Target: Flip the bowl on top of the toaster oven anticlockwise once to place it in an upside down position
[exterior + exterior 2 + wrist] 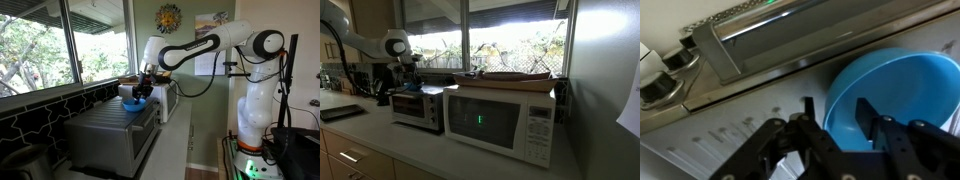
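Blue bowl point(135, 103) atop ridged silver toaster oven point(110, 135), interior showing.

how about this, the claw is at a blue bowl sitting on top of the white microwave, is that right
Not quite. The claw is at the blue bowl, but the bowl sits on top of the silver toaster oven, as an exterior view shows. The white microwave is the separate appliance beside it.

You've got a smooth, glossy bowl point(902, 85), probably plastic; your toaster oven point(735, 128) top is ridged grey metal, dull sheen.
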Controlling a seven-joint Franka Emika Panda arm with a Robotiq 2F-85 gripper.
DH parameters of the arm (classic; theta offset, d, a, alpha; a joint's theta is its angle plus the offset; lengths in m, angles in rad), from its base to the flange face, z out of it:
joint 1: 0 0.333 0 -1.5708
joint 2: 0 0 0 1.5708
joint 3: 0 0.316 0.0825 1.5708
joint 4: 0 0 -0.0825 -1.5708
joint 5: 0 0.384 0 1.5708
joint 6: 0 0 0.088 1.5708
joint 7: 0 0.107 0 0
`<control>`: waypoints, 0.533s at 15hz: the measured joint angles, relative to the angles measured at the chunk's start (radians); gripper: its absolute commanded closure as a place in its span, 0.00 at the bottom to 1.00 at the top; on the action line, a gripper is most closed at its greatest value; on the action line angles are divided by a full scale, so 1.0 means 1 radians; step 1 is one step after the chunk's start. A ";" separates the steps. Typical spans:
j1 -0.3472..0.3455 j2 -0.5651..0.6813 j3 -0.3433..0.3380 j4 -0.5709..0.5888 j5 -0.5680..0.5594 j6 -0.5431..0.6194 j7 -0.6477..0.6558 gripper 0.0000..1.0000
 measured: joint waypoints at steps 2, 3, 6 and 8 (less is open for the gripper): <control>0.000 0.000 -0.003 -0.001 0.006 0.002 0.000 0.95; 0.000 0.000 -0.005 -0.001 0.007 0.003 0.000 0.97; 0.002 -0.001 -0.006 0.004 0.008 0.003 0.000 0.98; 0.008 -0.006 -0.005 0.012 -0.002 0.001 0.000 0.96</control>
